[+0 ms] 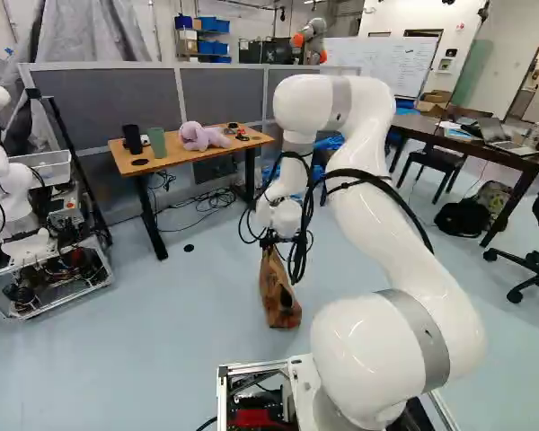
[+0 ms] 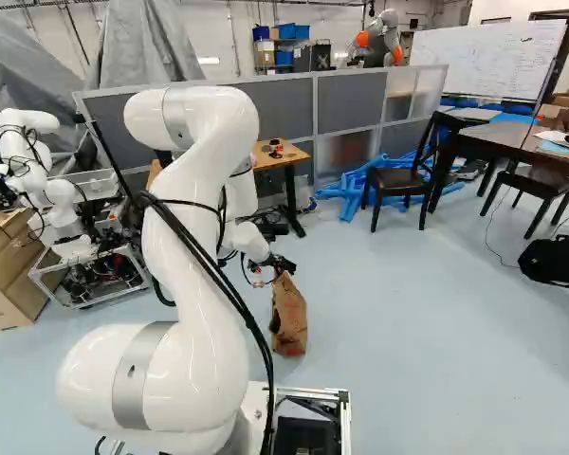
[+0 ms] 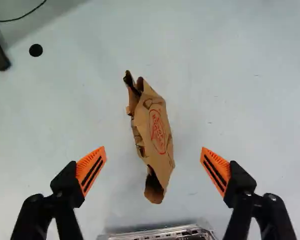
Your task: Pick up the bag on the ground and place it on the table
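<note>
Left base view shows a table [image 1: 181, 154] near grey partitions [image 1: 112, 103], the claw [image 2: 284, 266] spread above a bag [image 1: 277, 292] on pale floor [image 1: 153, 359].

In the upper left of the left base view, the wooden table [image 1: 183, 159] is carrying one pinkish plush toy [image 1: 203, 136], one green cup [image 1: 157, 143] and one black cylinder [image 1: 132, 139]. On the pale floor [image 1: 180, 305] there stands the brown paper bag [image 1: 278, 292], near the middle of the same view, and the black backpack [image 1: 461, 217], at the right.
</note>
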Robot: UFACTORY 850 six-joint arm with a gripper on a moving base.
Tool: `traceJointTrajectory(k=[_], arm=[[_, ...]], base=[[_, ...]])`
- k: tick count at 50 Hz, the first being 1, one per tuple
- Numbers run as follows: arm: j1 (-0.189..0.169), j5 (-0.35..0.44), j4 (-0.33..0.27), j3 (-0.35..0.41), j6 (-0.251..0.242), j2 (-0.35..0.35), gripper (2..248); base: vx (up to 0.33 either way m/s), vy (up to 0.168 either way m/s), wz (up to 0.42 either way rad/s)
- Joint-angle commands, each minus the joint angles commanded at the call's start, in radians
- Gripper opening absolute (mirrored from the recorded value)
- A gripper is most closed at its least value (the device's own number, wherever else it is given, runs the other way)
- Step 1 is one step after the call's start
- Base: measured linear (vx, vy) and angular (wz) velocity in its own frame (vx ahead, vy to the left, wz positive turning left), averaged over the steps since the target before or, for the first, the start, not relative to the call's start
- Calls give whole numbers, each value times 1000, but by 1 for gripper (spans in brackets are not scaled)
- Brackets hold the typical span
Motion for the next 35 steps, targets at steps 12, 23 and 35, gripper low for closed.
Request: traceJointTrajectory(k=[12, 23, 35], arm=[[0, 0, 0, -30, -13, -46, 247], [0, 0, 0, -58, -13, -87, 247], [0, 0, 0, -89, -13, -133, 247]], base=[[0, 0, 0], [0, 0, 0], [0, 0, 0]])
